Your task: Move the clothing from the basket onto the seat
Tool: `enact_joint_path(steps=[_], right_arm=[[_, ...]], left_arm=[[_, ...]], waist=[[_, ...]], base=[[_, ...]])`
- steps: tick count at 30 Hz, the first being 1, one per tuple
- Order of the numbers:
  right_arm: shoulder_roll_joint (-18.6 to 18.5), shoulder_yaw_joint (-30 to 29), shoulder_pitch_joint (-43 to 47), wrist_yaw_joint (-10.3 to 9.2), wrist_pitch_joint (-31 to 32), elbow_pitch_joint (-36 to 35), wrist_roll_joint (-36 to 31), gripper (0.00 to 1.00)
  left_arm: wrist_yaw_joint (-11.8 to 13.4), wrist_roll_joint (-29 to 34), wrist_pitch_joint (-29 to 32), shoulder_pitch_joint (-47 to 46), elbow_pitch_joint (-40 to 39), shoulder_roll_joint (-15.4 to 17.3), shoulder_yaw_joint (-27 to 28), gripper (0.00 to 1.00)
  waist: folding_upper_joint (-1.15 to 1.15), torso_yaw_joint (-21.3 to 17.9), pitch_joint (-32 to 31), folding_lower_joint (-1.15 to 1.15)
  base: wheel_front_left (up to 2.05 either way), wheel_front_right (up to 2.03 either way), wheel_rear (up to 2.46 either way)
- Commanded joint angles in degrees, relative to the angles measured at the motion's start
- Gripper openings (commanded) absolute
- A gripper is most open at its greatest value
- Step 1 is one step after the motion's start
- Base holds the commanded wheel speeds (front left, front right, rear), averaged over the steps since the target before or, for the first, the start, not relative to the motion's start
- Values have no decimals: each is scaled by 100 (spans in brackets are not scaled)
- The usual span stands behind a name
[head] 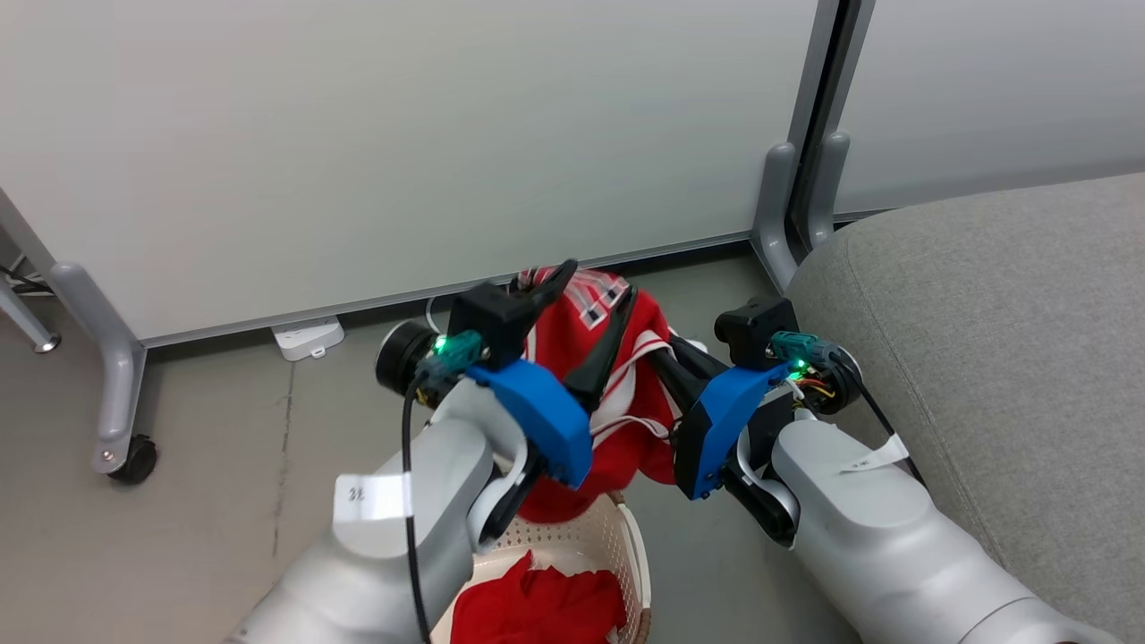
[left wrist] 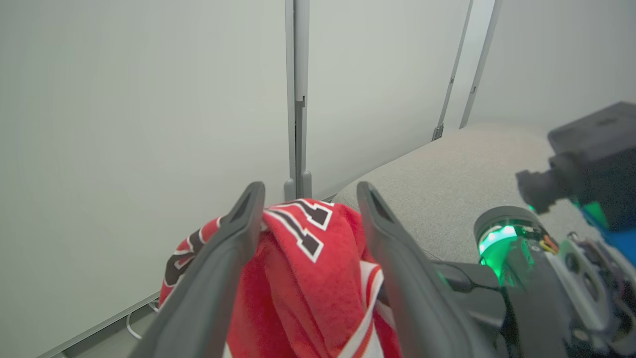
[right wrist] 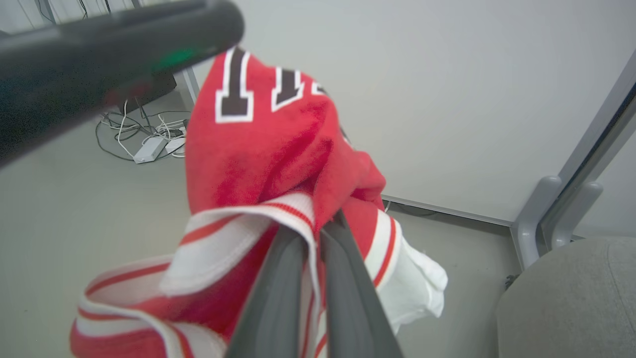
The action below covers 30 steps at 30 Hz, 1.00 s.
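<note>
Jaws: R gripper [right wrist: 318, 233] pinching jersey [right wrist: 268, 149] hem, L gripper [left wrist: 310, 194] wide around it; prob soft, floppy, so grab bunched folds.

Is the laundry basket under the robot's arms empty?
No, in the head view a plain red garment lies bunched inside the basket.

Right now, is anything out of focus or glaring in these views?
Head view: sharp, evenly lit, no glare. Right wrist view: a dark finger of the left pincer crosses the top blurred, the red white-striped fabric jersey crisp. Left wrist view: the right arm's black wrist camera at the edge is soft.
</note>
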Motion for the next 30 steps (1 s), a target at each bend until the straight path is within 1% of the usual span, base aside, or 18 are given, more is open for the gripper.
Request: enact_joint_path(steps=[1, 3, 6, 9, 12, 17, 22, 25, 30], right_arm=[[-16, 8, -109, 3, -38, -26, 16, 0], [-16, -10, -157, 3, -46, -28, 32, 0], [-16, -84, -200, 3, -54, 26, -13, 0], [-16, -195, -254, 3, -53, 31, -79, 0], [-15, -338, -262, 3, -55, -23, -181, 0], [-15, -537, -181, 3, -56, -120, -339, 0], [-15, -695, -99, 3, -57, -182, -495, 0], [-15, -781, -57, 3, -57, -193, -582, 0], [-15, -862, 7, 3, -57, -208, -653, 0]], left_arm=[[-21, 65, -60, 188, -71, 116, 23, 100], [-26, 181, -113, 486, -283, 262, 135, 100], [-31, 462, -120, 1008, -878, 457, 509, 100], [-14, 821, -118, 1573, -1440, 603, 972, 100], [-30, 1208, -119, 2098, -1924, 658, 1495, 100], [-113, 1806, -119, 2915, -2493, 573, 2365, 100], [-227, 2248, -121, 3480, -2781, 401, 3020, 100], [-294, 2421, -121, 3674, -2827, 295, 3250, 100], [-347, 2614, -121, 3819, -2836, 180, 3448, 100]], waist=[[0, -12, 18, 0], [0, -20, 58, 0], [0, -11, 129, 0], [0, 2, 191, 0], [0, 12, 235, 0], [0, 8, 258, 0], [0, 4, 255, 0], [0, 10, 253, 0], [0, -13, 247, 0]], base=[[0, 0, 0], [0, 0, 0], [0, 0, 0], [0, 0, 0], [0, 0, 0], [0, 0, 0], [0, 0, 0], [0, 0, 0], [0, 0, 0]])
